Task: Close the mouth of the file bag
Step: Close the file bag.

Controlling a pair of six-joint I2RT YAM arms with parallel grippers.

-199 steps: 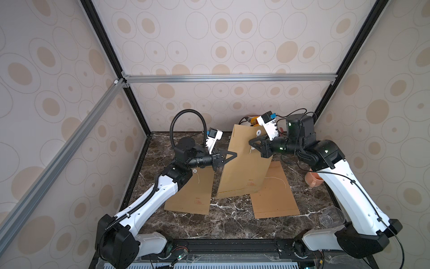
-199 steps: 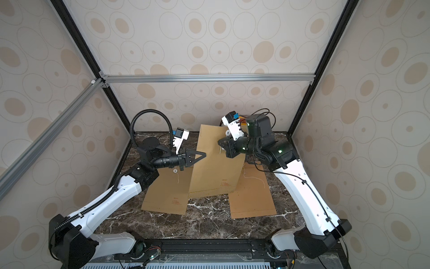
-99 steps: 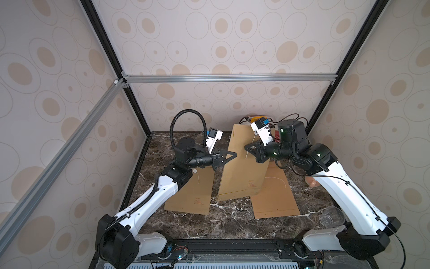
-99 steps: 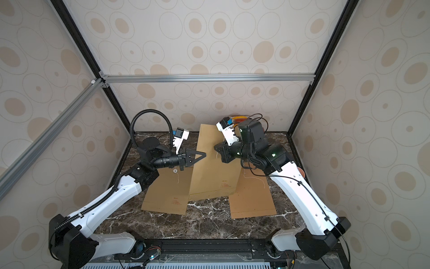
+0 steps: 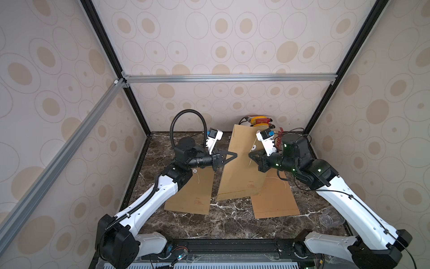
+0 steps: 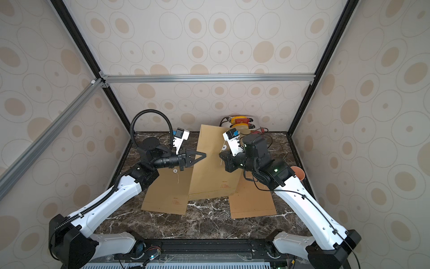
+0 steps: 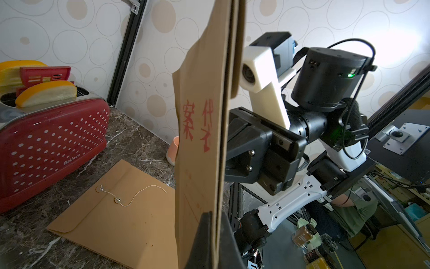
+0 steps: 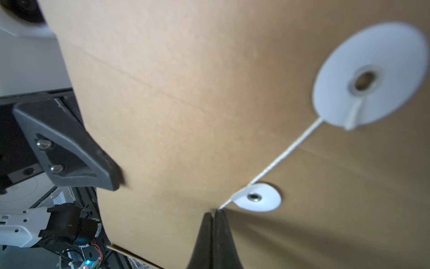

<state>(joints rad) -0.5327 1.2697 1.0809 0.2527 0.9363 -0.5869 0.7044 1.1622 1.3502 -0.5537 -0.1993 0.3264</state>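
Note:
A brown paper file bag stands upright at mid-table, lifted at its top. My left gripper is shut on the bag's left edge, with the paper pinched between its fingers. On the bag's face my right gripper is shut on the white string. The string runs taut from the upper white disc down to my fingertips, just beside the lower white disc. One left finger shows at the bag's edge in the right wrist view.
Two more brown file bags lie flat, one to the left and one to the right. A red toaster stands at the back wall. A clear cup and an orange cup sit by the right wall.
My right gripper has come down the bag's face. The left arm and the bag have stayed put.

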